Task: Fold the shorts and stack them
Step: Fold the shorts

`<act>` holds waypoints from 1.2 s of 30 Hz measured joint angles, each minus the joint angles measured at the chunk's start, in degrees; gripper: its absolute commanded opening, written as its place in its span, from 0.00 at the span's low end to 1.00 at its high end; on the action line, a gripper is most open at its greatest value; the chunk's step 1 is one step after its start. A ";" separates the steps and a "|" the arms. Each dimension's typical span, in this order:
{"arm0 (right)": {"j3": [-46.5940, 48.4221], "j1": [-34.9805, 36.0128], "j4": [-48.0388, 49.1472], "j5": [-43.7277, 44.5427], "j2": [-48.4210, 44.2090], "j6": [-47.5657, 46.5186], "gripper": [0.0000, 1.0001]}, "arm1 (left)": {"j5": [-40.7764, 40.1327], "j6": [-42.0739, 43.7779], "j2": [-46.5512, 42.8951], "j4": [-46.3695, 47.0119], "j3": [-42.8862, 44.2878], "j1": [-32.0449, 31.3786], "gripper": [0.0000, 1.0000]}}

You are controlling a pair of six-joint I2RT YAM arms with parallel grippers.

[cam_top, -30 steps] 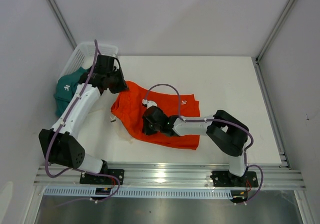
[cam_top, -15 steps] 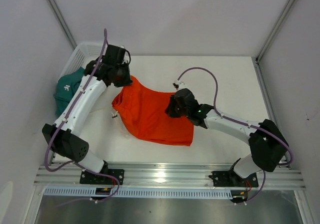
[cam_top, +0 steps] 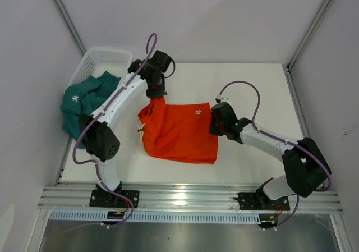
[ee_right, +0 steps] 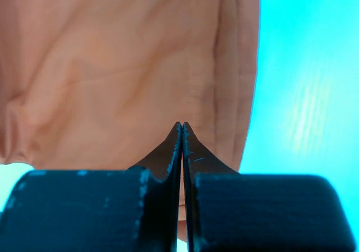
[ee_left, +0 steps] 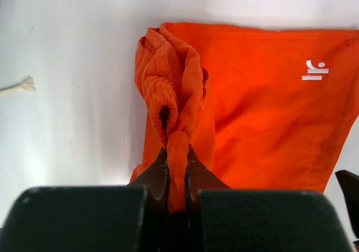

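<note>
The orange shorts [cam_top: 179,131] lie spread on the white table, with a white logo near the far right corner. My left gripper [cam_top: 156,95] is shut on a bunched fold of their elastic waistband at the far left corner, seen in the left wrist view [ee_left: 177,151] pinching the orange shorts [ee_left: 269,123]. My right gripper [cam_top: 215,120] is at the right edge of the shorts, its jaws pressed together over the thin fabric [ee_right: 112,67] in the right wrist view [ee_right: 182,126]. The teal green shorts [cam_top: 84,97] hang crumpled over the near side of the basket at far left.
A white mesh basket [cam_top: 106,55] stands at the far left corner of the table. A white drawstring end [cam_top: 140,129] lies beside the orange shorts' left edge and shows in the left wrist view [ee_left: 19,85]. Metal frame rails run along the table's sides.
Both grippers moved right, the right one also away from the bases, and the left part of the orange shorts shifted right. The shorts went from a slanted crumple to a flatter, squarer spread.
</note>
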 measured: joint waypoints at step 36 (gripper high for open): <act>-4.20 -5.95 7.87 -3.54 9.03 3.10 0.00 | -3.45 -21.55 15.65 -1.49 11.93 -15.61 0.00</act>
